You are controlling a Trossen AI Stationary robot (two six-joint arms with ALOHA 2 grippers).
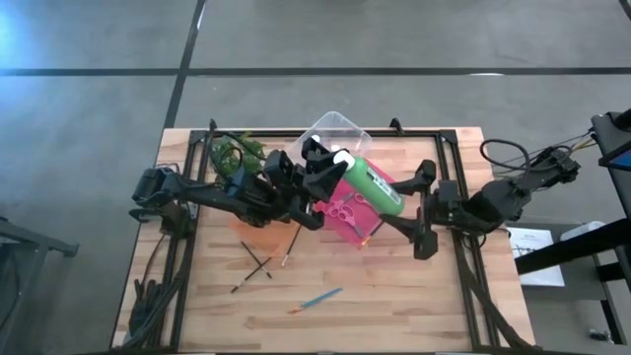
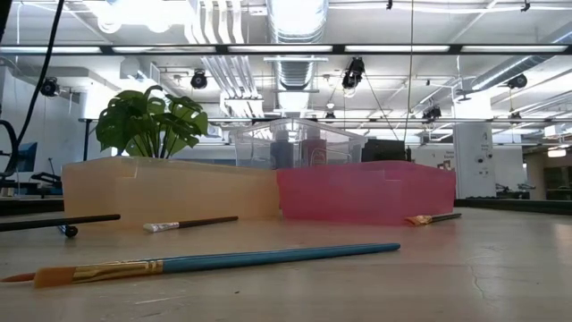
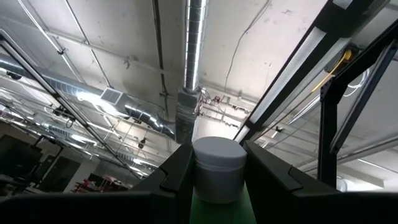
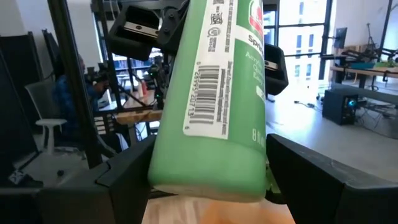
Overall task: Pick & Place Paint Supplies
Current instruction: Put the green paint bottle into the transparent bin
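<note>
Nearest us in the low view lies a long teal-handled paintbrush [image 2: 268, 258] with a gold ferrule and orange bristles, flat on the wooden table [image 2: 500, 268]; in the high view we see it alone near the table's front edge. Behind it stand the translucent orange plastic tray [image 2: 170, 190], the pink plastic tray [image 2: 366, 190] and the clear plastic tray [image 2: 299, 143], with the leafy green plant [image 2: 150, 121] beyond. Above the pink tray we see the green plastic paint bottle with a white cap [image 1: 367, 180] held tilted in the air between both arms: the left gripper [image 1: 325, 163] clamps it at the cap end, the right gripper [image 1: 399, 209] is open at its base. Small pink-handled scissors [image 1: 344, 210] lie in the pink tray beneath it. Several dark thin paintbrushes [image 1: 258, 264] lie crossed on the table in front of the orange tray.
</note>
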